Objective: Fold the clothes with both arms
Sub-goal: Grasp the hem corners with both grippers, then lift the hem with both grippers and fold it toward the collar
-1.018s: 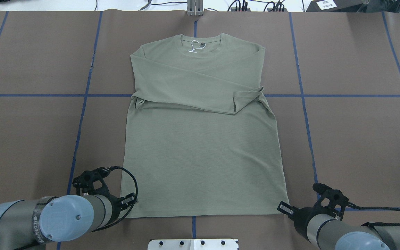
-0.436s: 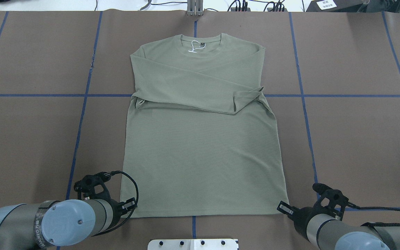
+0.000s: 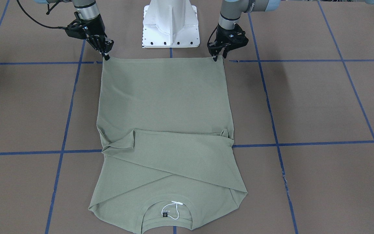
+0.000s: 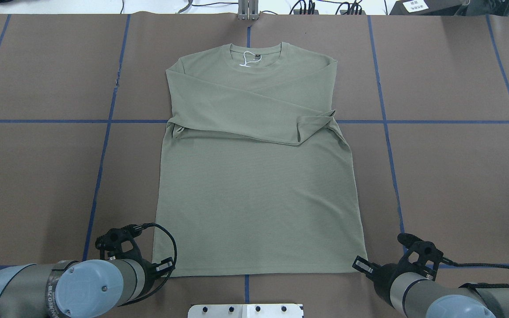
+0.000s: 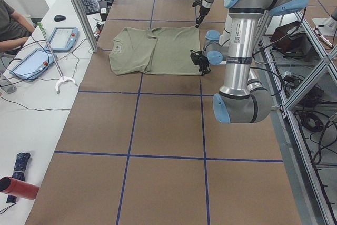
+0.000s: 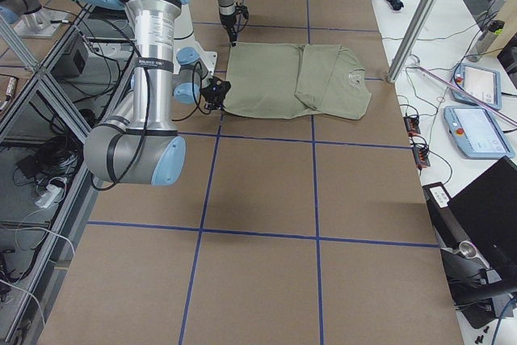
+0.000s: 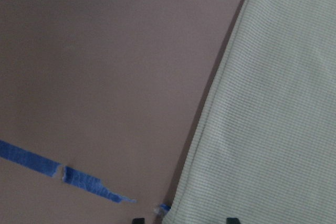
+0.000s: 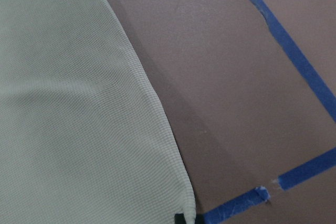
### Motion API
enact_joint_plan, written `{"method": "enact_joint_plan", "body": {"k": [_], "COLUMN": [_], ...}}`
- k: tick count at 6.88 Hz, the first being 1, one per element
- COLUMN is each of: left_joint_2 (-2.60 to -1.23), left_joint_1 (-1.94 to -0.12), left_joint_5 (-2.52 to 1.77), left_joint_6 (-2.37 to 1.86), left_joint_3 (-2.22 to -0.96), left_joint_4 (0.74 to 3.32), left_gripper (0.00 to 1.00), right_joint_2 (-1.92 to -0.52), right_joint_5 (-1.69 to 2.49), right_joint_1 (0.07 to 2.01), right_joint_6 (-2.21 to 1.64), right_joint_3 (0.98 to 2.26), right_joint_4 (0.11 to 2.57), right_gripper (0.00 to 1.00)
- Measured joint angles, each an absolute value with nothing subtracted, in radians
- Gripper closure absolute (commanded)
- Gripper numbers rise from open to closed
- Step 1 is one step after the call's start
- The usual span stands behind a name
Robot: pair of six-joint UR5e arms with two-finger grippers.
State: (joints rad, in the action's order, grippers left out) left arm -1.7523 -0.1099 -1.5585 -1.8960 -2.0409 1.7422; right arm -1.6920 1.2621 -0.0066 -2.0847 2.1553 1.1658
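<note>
The sage-green shirt [image 4: 254,198] lies flat on the brown table, both sleeves folded across its chest and its collar [image 3: 169,203] at the far edge. My left gripper [image 3: 218,58] stands at the near hem corner on my left, open. Its fingertips [image 7: 137,220] show apart, with the shirt's edge [image 7: 210,129] between them. At the other near hem corner my right gripper [image 3: 106,57] has its fingers drawn together on the corner [image 8: 186,203]. Both grippers are low at the table in the overhead view, the left gripper [image 4: 166,266] and the right gripper [image 4: 360,263].
The white pedestal base [image 3: 170,26] stands just behind the hem, between the arms. Blue tape lines [image 4: 104,154] grid the brown table. A side bench with tablets [image 5: 31,61] and a seated person [image 5: 10,19] lies beyond the collar end.
My left arm has shifted slightly back and down beside the left hem corner. The right arm and the shirt have not moved.
</note>
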Motion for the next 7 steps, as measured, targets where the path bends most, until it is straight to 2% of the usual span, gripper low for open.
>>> {"method": "enact_joint_plan", "body": {"k": [4,7], "left_joint_2": [-1.747,-1.651], "left_joint_1": [-0.11,-0.078], "left_joint_5": [-1.563,-1.58], "left_joint_6": [-1.914,-1.925], "left_joint_3": [-2.08,-2.22], "left_joint_4": [1.741,1.739], "left_gripper": [1.0,1.0], "right_joint_2": [-1.69,-1.697], "right_joint_5": [1.263,1.267], "right_joint_1": [-0.009,-0.054], "right_joint_6": [-2.085,-2.097], "right_joint_3": [2.166,2.23], "right_joint_4": [1.164,1.166], "right_gripper": [1.0,1.0]}}
